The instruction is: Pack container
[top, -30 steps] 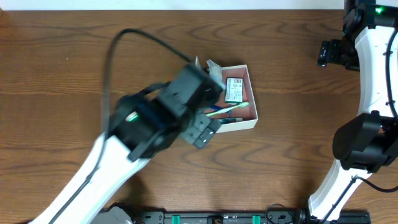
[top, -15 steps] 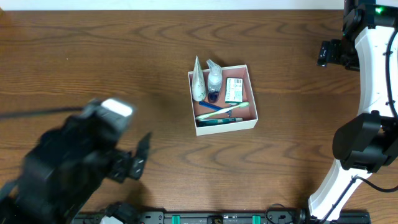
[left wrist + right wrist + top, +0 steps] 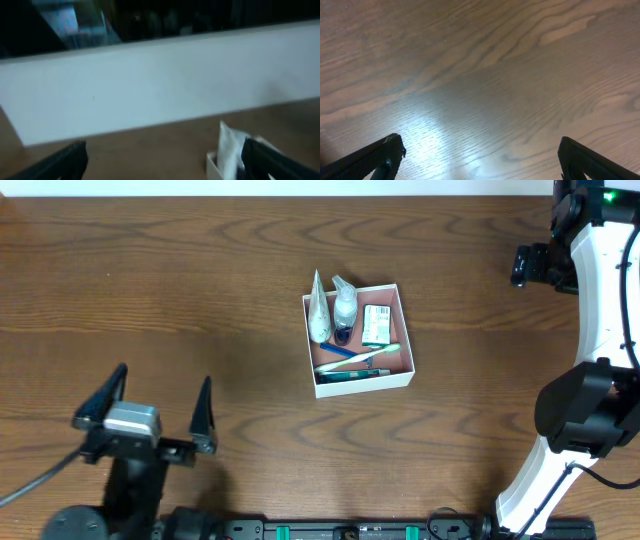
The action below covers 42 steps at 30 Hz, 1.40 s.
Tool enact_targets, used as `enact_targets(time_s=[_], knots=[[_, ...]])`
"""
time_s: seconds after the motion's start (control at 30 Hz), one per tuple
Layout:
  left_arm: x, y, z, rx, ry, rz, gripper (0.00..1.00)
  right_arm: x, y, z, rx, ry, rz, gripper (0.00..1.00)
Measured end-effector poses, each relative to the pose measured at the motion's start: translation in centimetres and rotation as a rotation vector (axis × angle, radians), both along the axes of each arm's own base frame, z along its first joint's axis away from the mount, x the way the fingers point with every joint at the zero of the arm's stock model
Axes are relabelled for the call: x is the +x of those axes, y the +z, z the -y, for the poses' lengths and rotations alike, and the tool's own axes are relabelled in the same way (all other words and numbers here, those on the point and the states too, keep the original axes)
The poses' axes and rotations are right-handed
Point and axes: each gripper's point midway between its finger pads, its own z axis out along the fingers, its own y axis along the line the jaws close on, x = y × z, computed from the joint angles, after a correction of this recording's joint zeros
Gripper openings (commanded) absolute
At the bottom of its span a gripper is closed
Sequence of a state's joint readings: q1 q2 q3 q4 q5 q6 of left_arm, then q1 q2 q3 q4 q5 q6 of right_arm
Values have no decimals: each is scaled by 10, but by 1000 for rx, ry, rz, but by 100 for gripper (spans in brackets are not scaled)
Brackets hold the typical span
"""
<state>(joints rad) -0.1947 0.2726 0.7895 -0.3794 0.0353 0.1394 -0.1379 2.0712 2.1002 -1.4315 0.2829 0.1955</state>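
Left end effector [image 3: 160, 402]: fingers apart, nothing held, near the front-left edge of the surface [image 3: 200, 280], well apart from the container [image 3: 365, 379]. Right end effector [image 3: 480, 160]: fingers apart, empty, above bare wood. Container at centre, holding a tube [image 3: 318, 315], a bottle [image 3: 345, 305], a packet [image 3: 376, 324] and a toothbrush [image 3: 360, 358]. Judge the packing step as finished or nearly so. Next: look for any item outside the container before reaching in.
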Motion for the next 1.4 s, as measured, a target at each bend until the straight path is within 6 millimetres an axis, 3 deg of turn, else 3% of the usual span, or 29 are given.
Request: enact_targets(time_s=[0.3,0.5,0.8,1.07,1.4], knots=[[28,-56,10,-3,-53,175,98,0,0,0,0,0,0,99],[38,-98,6,16,-34,193,98,0,0,0,0,0,0,99],[47,-150,-3,23,3,88,98,0,0,0,0,0,0,99],[53,-211,-10,-18,28,-121,98,0,0,0,0,0,0,99],[52,-214,-12,-32,39,-145,98,0,0,0,0,0,0,99]])
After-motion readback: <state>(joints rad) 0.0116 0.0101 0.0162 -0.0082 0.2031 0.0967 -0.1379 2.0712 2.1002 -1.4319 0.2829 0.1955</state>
